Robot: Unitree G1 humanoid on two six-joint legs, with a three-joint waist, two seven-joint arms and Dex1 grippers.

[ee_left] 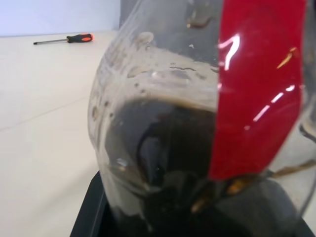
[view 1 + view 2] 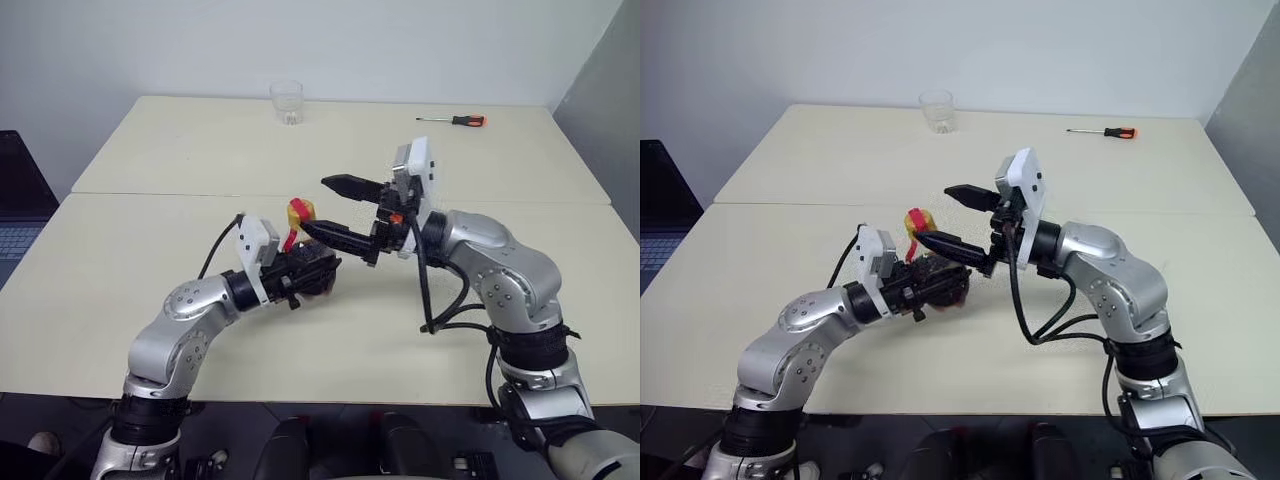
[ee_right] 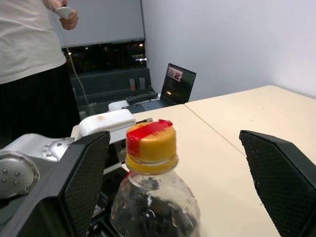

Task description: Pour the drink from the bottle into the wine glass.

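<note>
While the left gripper (image 2: 315, 268) clamped the bottle (image 3: 153, 197) of dark drink (image 1: 163, 163) above the surface (image 2: 150, 250), the right gripper (image 2: 335, 208) held its jaws wide apart around the yellow cap (image 3: 150, 145).

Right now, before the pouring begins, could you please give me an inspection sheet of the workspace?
Surface: two cream tables joined by a seam.
Job's things: bottle with dark drink, yellow cap on; clear glass at far edge.
Clutter: screwdriver at far edge.
Hands: left hand shut on bottle; right hand open around cap.
Cables: black cable on right arm.
Surroundings: laptop, a standing person.
</note>
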